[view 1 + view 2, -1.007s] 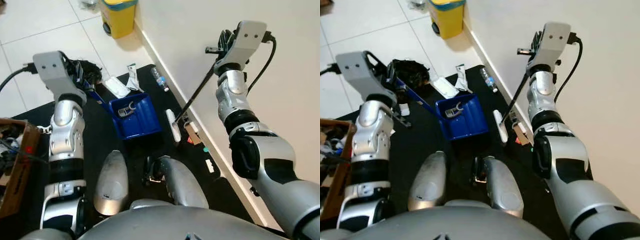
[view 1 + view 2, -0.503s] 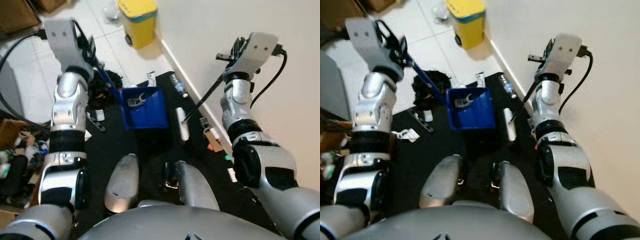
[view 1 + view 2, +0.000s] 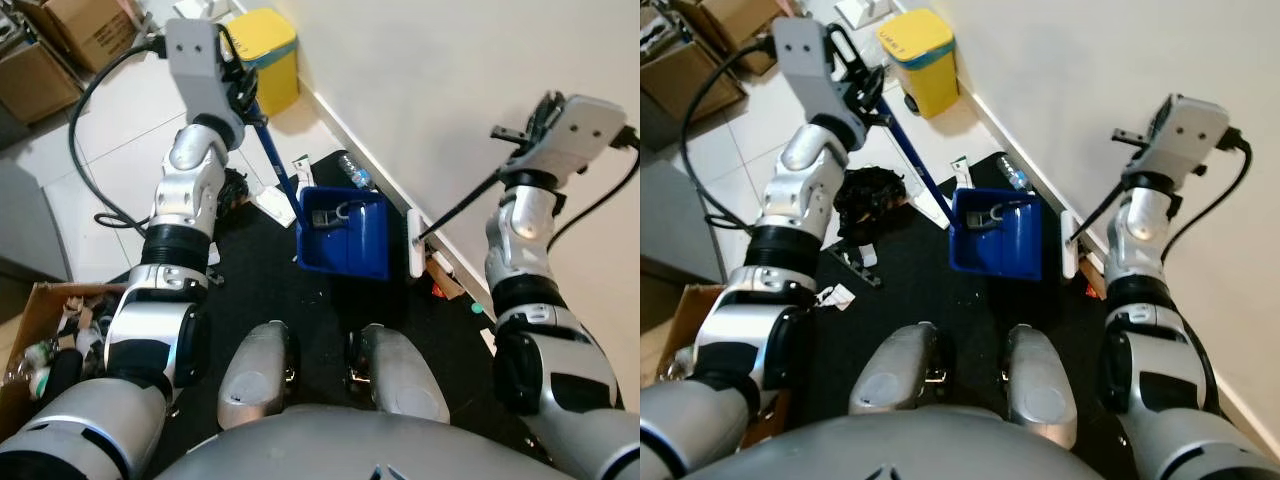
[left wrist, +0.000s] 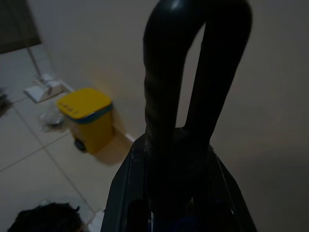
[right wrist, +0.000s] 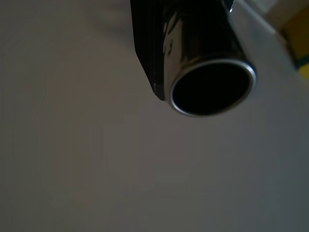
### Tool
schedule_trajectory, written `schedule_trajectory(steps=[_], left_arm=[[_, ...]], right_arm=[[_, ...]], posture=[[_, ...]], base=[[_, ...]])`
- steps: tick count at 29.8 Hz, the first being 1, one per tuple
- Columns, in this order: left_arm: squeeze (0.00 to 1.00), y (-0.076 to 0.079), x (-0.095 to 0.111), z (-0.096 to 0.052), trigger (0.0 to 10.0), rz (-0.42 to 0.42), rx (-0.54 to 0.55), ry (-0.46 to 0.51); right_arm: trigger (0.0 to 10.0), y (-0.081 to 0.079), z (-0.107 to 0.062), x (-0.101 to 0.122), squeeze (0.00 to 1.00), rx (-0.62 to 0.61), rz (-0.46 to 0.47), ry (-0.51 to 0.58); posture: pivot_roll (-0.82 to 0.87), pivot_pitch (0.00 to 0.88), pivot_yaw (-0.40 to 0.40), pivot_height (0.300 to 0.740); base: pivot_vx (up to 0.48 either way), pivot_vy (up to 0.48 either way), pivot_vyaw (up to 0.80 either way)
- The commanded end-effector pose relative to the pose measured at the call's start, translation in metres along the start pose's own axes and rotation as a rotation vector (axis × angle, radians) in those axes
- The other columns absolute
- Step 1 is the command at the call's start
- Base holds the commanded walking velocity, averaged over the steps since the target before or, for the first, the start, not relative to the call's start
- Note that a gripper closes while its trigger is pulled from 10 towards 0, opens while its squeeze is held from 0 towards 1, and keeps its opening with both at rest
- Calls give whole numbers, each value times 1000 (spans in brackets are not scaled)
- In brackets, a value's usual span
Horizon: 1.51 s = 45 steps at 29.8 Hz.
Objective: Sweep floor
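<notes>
A blue dustpan [image 3: 350,245] rests on the black mat [image 3: 260,290] with a grey and white scrap inside it. Its long blue handle [image 3: 275,160] slants up to my raised left gripper [image 3: 243,95], which is shut on it; the handle's dark loop [image 4: 193,96] looms close in the left wrist view. Beside the pan's wall-side edge stands the white broom head [image 3: 415,243]. Its thin black stick [image 3: 465,200] rises to my right gripper [image 3: 520,135], shut on it near the wall. The stick's open metal end [image 5: 210,87] appears in the right wrist view.
A yellow bin [image 3: 268,45] stands against the wall beyond the mat. A plastic bottle [image 3: 352,168] and a white wrapper [image 3: 300,168] lie by the pan, small litter [image 3: 445,280] along the baseboard, a black bag [image 3: 872,195] to the left. Cardboard boxes [image 3: 90,30] are at far left.
The camera has swung, shifting the whole scene. My left arm has lifted, so the dustpan handle stands steeper. The dustpan has turned on the mat, and now lies close to the broom head.
</notes>
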<state>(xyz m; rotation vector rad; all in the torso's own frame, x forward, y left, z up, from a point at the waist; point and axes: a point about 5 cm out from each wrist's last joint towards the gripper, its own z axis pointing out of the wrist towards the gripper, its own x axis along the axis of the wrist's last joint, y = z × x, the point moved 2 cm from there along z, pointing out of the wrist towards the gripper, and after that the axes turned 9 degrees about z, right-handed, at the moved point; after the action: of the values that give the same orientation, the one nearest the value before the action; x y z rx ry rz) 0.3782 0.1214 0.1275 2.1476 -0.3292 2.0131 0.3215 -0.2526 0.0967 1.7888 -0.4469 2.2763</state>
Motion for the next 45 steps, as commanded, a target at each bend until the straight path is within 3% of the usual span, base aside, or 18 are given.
schedule_trajectory(steps=[1, 9, 14, 25, 33, 45], left_arm=[[0, 3, 15, 5, 10000, 9, -5, 69], [0, 3, 24, 7, 10000, 6, -17, 100], [0, -17, 17, -2, 10000, 26, 54, 100], [0, -27, 12, -10, 10000, 14, 131, 114], [0, -18, 9, -8, 10000, 36, 123, 101], [0, -25, 9, -9, 10000, 65, 131, 84]], right_arm=[[10000, -4, 6, 14, 0, 12, 9, 56], [10000, -8, 10, 24, 0, 25, 9, 71], [10000, -23, 22, 28, 0, 78, 31, 70], [10000, -42, 20, 18, 0, 157, 34, -2], [10000, -34, 24, 19, 0, 130, 43, -5], [10000, -40, 15, 7, 0, 119, 65, -39]], posture=[[-29, 0, 126, 740], [-20, 0, 118, 740], [23, 0, 78, 740], [75, 0, 22, 740], [84, 0, 22, 740], [94, 0, 42, 740]], base=[[0, 0, 0], [0, 0, 0], [0, 0, 0], [0, 0, 0], [0, 0, 0], [0, 103, 0]])
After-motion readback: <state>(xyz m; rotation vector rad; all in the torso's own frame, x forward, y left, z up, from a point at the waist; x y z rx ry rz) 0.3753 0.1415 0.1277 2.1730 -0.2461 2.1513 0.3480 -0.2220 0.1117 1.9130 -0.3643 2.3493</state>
